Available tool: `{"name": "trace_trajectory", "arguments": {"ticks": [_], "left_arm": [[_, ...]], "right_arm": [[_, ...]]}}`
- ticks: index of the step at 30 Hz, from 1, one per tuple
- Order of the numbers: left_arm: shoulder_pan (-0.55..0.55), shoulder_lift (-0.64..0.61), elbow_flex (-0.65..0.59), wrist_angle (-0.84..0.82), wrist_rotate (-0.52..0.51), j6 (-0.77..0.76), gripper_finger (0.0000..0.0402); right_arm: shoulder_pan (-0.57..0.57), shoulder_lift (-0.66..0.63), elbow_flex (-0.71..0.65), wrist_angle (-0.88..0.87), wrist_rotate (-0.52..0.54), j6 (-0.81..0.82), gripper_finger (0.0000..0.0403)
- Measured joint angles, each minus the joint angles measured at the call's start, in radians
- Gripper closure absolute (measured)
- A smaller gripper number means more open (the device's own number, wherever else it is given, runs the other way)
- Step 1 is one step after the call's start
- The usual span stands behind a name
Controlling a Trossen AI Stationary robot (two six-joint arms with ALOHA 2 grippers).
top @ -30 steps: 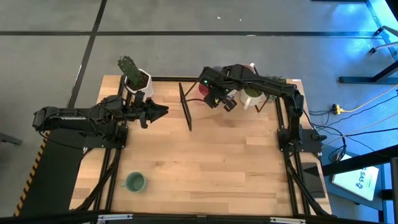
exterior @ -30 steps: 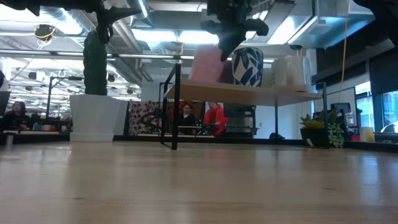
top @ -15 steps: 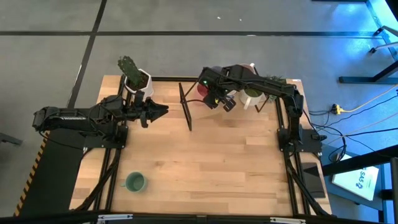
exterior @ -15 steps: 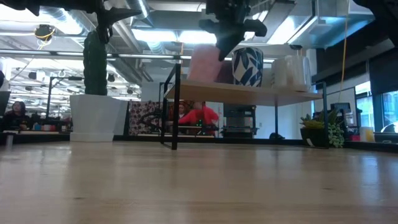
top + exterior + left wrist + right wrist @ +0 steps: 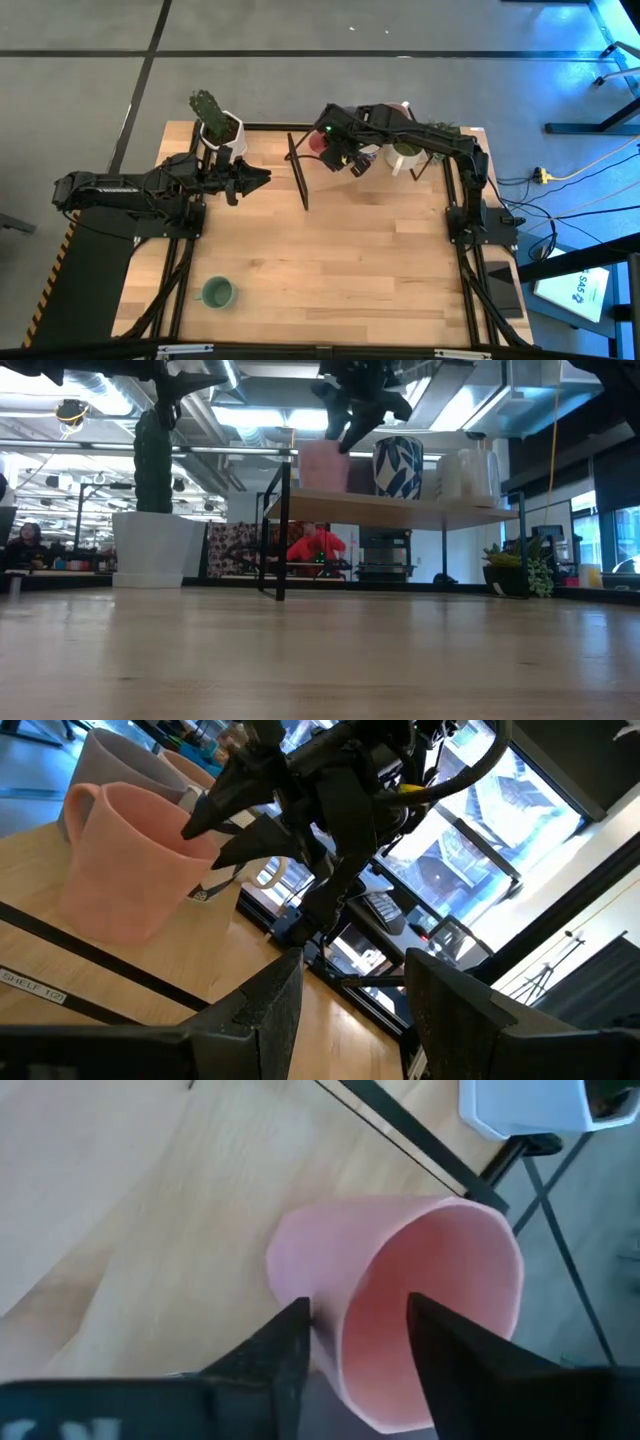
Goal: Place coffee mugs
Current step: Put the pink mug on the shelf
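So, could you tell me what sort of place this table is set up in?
Probably an open-plan lab or workshop: exposed ceiling ducts, people at desks behind, and a wooden table with a small shelf of mugs.

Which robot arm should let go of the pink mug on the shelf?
The right arm. Its gripper is at the pink mug on the shelf, one finger inside the rim. The left gripper waits apart.
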Motion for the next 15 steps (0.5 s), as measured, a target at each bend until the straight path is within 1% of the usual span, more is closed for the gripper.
{"name": "trace_trajectory", "arguments": {"ticks": [2,4,8,10,11,13,15], "left_arm": [[0.0,0.0,0.0,0.0,0.0,0.0,0.0231],[0.0,0.0,0.0,0.0,0.0,0.0,0.0231],[0.0,0.0,0.0,0.0,0.0,0.0,0.0231],[0.0,0.0,0.0,0.0,0.0,0.0,0.0231],[0.0,0.0,0.0,0.0,0.001,0.0,0.0231],[0.0,0.0,0.0,0.0,0.001,0.001,0.0231],[0.0,0.0,0.0,0.0,0.001,0.001,0.0231]], "right_arm": [[0.0,-0.002,0.002,0.005,0.01,0.001,0.0237],[0.001,-0.002,0.022,-0.005,0.042,0.007,0.0231],[0.001,-0.003,0.073,-0.004,0.109,0.016,0.0229],[0.001,-0.003,0.129,-0.019,0.111,0.048,0.0229],[0.005,-0.003,0.167,-0.037,0.092,0.061,0.023],[0.012,-0.005,0.237,-0.089,0.061,0.105,0.0243],[0.03,-0.016,0.243,-0.097,0.063,0.172,0.0273]]}}
